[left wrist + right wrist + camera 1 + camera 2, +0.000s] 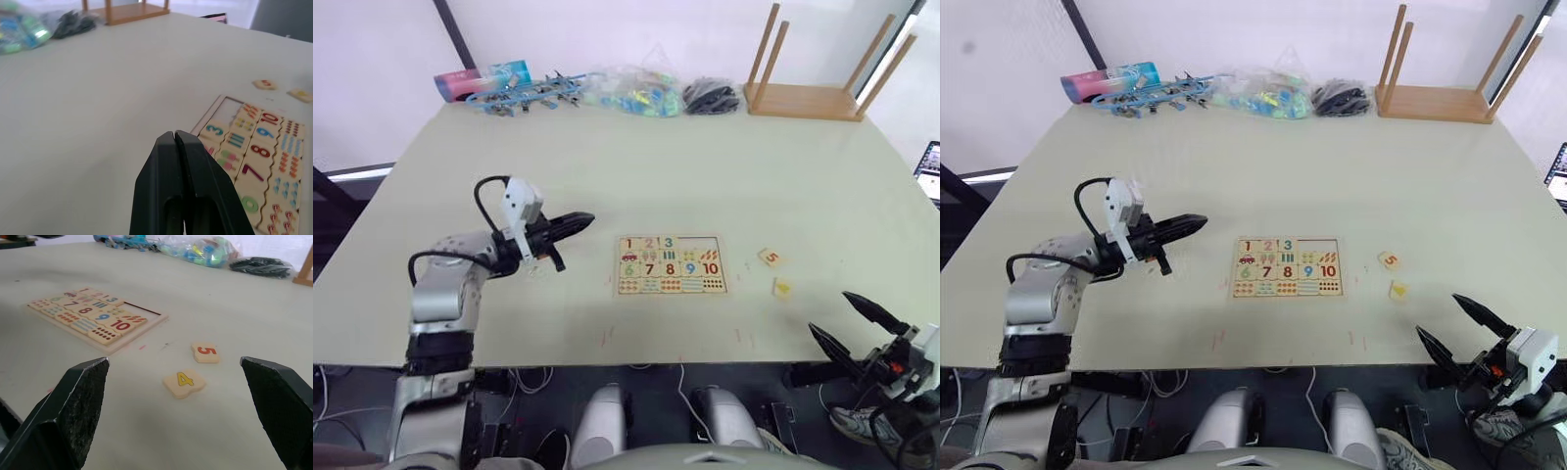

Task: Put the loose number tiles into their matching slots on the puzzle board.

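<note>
The puzzle board (669,264) lies flat at the table's middle front. Tiles 1, 2 and 3 sit in its top row, and the two slots (700,243) to their right are empty. Two loose number tiles lie on the table right of the board: the red 5 (769,258) and the yellow 4 (782,287), also seen as the 5 (206,352) and the 4 (184,381). My left gripper (585,219) is shut and empty, hovering left of the board and pointing at it. Over the table near its front right edge, my right gripper (830,311) is open, near the two tiles.
An upturned wooden stool (803,98) stands at the back right. Along the back edge lie a clear bag of coloured pieces (636,90), a black bundle (712,95), blue parts (524,93) and a tube (480,78). A dark screen (932,166) shows at the far right.
</note>
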Controlling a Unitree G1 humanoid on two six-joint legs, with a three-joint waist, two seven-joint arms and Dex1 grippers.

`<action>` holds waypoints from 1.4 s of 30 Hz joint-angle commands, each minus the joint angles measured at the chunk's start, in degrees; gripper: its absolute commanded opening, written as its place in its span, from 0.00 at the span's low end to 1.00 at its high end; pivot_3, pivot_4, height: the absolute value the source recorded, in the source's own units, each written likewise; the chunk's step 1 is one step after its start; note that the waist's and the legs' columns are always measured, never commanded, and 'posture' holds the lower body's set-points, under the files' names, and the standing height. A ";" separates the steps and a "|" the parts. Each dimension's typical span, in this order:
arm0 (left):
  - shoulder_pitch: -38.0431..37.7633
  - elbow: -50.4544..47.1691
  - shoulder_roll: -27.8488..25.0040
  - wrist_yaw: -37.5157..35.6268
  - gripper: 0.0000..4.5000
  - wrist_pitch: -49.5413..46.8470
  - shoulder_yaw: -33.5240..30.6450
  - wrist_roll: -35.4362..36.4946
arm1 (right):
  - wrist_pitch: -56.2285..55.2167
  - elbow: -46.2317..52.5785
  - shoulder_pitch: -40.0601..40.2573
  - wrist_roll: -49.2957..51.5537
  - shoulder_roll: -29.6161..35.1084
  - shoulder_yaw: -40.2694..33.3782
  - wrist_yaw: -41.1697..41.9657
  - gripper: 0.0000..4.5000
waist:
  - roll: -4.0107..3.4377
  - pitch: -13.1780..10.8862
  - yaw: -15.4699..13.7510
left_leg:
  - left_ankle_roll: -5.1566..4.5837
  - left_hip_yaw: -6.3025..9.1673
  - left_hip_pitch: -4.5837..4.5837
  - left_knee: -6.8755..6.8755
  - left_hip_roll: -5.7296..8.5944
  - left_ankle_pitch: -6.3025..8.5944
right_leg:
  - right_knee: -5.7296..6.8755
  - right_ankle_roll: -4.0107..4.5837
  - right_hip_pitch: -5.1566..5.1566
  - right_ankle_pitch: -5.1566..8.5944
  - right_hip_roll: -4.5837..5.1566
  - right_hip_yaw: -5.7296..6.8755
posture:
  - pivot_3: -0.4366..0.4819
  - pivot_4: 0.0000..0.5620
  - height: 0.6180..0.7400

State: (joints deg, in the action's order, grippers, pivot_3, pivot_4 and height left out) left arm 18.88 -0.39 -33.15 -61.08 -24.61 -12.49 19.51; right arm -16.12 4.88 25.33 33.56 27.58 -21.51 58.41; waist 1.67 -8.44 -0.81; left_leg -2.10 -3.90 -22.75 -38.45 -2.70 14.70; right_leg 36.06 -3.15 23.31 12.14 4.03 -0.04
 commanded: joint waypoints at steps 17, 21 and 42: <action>-32.42 -11.28 -1.98 4.13 0.97 9.85 -16.04 7.26 | 4.16 -7.70 -1.02 4.22 4.09 -5.54 6.77 1.00 | -0.21 0.17 -0.05 | 0.03 0.00 0.08 0.05 -0.42 0.03 | -0.08 -0.01 0.14 0.02 0.05 -0.09 | 0.48 0.27 1.00; -33.96 -12.37 -1.86 4.81 0.97 10.06 -16.43 8.54 | 4.87 -8.85 -2.08 3.93 4.83 -5.85 8.01 1.00 | -0.22 0.18 0.04 | 0.03 -0.04 0.07 0.08 -0.45 0.03 | -0.10 -0.01 0.16 0.02 0.05 -0.09 | 0.48 0.27 1.00; -35.30 -10.43 -2.62 4.01 0.97 13.37 -15.32 10.34 | 3.48 -9.65 -3.51 1.21 4.43 -5.56 8.08 1.00 | -0.26 0.17 0.02 | 0.18 -0.12 0.00 0.13 -0.46 0.12 | -0.14 -0.04 0.29 0.03 0.06 -0.11 | 0.48 0.27 1.00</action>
State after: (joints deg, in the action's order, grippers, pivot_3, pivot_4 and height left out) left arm -16.33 -10.47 -34.93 -56.63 -12.49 -26.88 29.05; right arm -11.64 -5.52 21.75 34.31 31.67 -25.58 66.04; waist 1.42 -8.26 -0.80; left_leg -1.91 -4.01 -22.75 -38.31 -3.16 14.83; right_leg 35.92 -3.18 23.61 12.17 4.09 -0.15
